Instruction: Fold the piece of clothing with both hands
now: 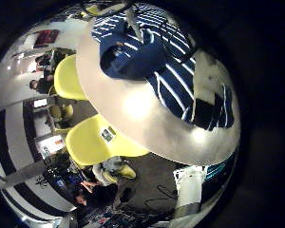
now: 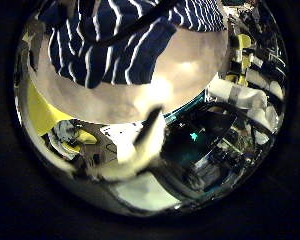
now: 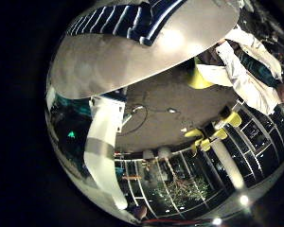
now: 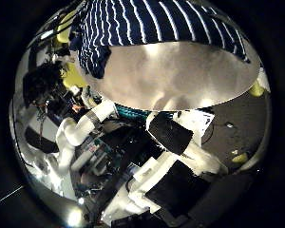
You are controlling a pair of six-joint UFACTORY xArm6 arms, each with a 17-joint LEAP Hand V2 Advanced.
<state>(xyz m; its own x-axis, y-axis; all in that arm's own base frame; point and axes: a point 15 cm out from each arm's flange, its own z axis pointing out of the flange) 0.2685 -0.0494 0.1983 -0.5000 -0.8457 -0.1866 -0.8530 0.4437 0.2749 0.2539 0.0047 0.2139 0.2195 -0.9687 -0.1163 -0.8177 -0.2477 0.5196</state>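
The striped shirt [image 4: 152, 28] lies bunched on the round pale desk [image 4: 171, 81], away from both palms, with bare desk between it and the near edge [image 2: 120, 105]. No robot hand holds it. The other robot hand [image 4: 171, 133] appears relaxed beyond the desk edge, though fingers are hard to judge. Yellow chairs [image 1: 95, 142] stand around the desk.

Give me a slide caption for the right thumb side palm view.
Striped garment lying on the round table, seen from the right palm, unfolded and untouched.
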